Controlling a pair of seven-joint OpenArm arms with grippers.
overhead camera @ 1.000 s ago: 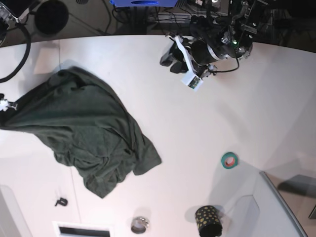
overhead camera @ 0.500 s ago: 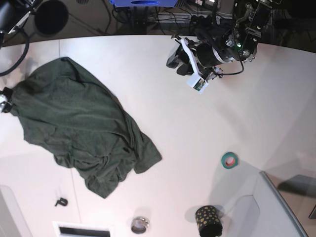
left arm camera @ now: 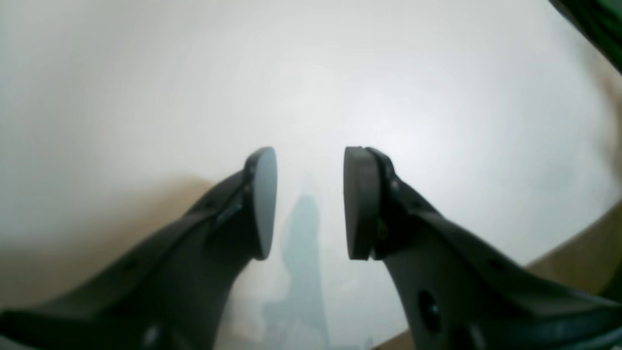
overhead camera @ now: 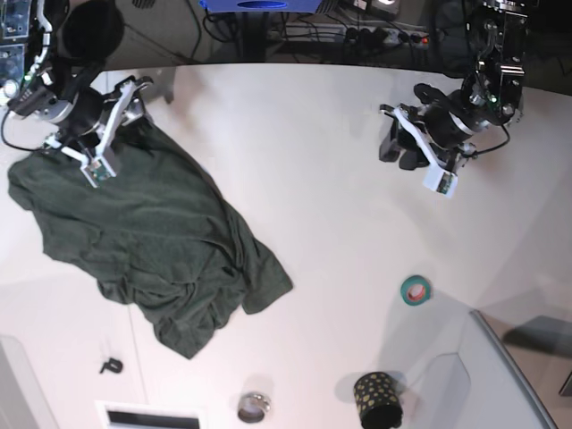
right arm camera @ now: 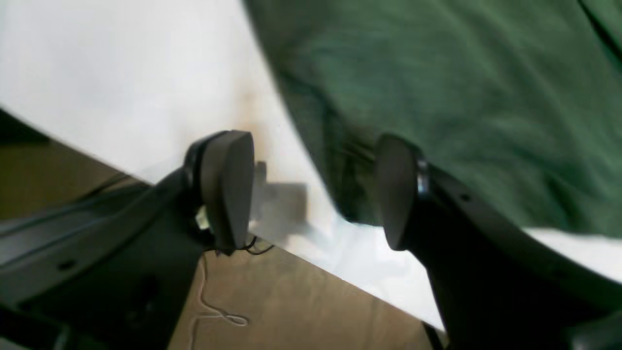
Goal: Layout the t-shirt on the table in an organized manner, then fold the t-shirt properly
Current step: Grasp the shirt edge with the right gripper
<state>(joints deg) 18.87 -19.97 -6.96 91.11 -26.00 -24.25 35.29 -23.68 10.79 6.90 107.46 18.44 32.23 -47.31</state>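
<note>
1. Base view: one white desk (overhead camera: 304, 134) is seen, and it carries everything.
2. One dark green t-shirt (overhead camera: 143, 241) is counted. It lies crumpled on the desk's side under the right arm, with its long axis running diagonally from the far corner by that arm towards the near middle of the desk.
3. Two arms are counted. The right gripper (overhead camera: 105, 147) is set at the shirt's far edge, so it is by far the nearer. The left gripper (overhead camera: 420, 161) hangs over bare desk, well apart from the cloth.
4. Right wrist view: the fingers (right arm camera: 228, 189) are spread apart with nothing held. The shirt's edge (right arm camera: 437, 97) lies just beyond them and towards one pad, close to the desk's rim. A grasp here is judged to need only a short reach onto that hem.
5. Left wrist view: the fingers (left arm camera: 359, 204) are likewise parted and empty over plain desk. Only a sliver of green shows at the top corner.
6. Smaller items are counted singly: one spotted cup (overhead camera: 377, 399), one tape ring (overhead camera: 415, 290), one small metal tin (overhead camera: 253, 407).
</note>
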